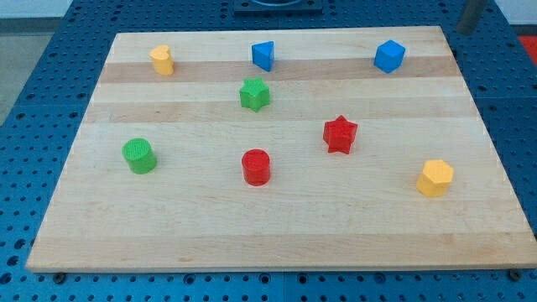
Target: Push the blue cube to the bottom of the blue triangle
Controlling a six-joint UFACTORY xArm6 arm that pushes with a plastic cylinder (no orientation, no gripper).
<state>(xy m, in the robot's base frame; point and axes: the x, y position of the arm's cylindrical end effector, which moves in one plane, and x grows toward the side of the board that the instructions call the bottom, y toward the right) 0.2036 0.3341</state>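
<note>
blue cube [389,56] top right | my tip [464,30] possibly just right, blurred

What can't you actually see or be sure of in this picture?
- My tip: the rod is blurred and cut off by the view's top edge, and its end shows only as a blur.
- Blue triangle: its shape is too small to tell.
- Blue cube: its far faces are hidden.

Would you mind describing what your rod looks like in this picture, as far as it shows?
Only a short stretch of my rod shows, at the view's top right corner: a straight, dark grey bar, blurred, with no visible cables or markings. My tip cannot be made out clearly; it appears up and to the right of the blue cube.
</note>
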